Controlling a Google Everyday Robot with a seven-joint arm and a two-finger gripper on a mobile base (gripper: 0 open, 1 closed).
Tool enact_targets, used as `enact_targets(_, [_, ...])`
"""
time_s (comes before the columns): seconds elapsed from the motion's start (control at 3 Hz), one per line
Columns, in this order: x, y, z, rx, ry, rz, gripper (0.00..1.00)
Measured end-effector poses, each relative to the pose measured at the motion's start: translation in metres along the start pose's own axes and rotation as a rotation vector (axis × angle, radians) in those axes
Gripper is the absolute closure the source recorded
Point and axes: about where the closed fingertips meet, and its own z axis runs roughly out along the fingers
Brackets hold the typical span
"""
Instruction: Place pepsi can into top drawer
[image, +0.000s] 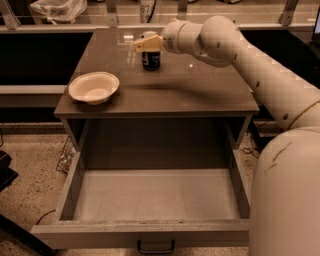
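Note:
The pepsi can (150, 61), dark blue with a silver top, stands upright on the tabletop (200, 90) near its back middle. My gripper (146, 44) reaches in from the right and sits at the can's upper part, covering its top half. The top drawer (155, 195) is pulled wide open below the tabletop. Its pale grey floor is bare, and its small dark handle (156, 246) shows at the bottom edge of the view.
A white bowl (94, 87) sits on the left front of the tabletop. My arm (260, 70) stretches across the right side of the table. A rail and a plastic bag (57, 9) lie behind the table. The floor is speckled.

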Motion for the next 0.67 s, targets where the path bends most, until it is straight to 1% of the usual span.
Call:
enact_targets(0.33, [0.005, 0.020, 0.020, -0.039, -0.028, 0.099, 0.00])
enact_targets(0.67, [0.008, 0.028, 0.039, -0.050, -0.036, 0.151, 0.03])
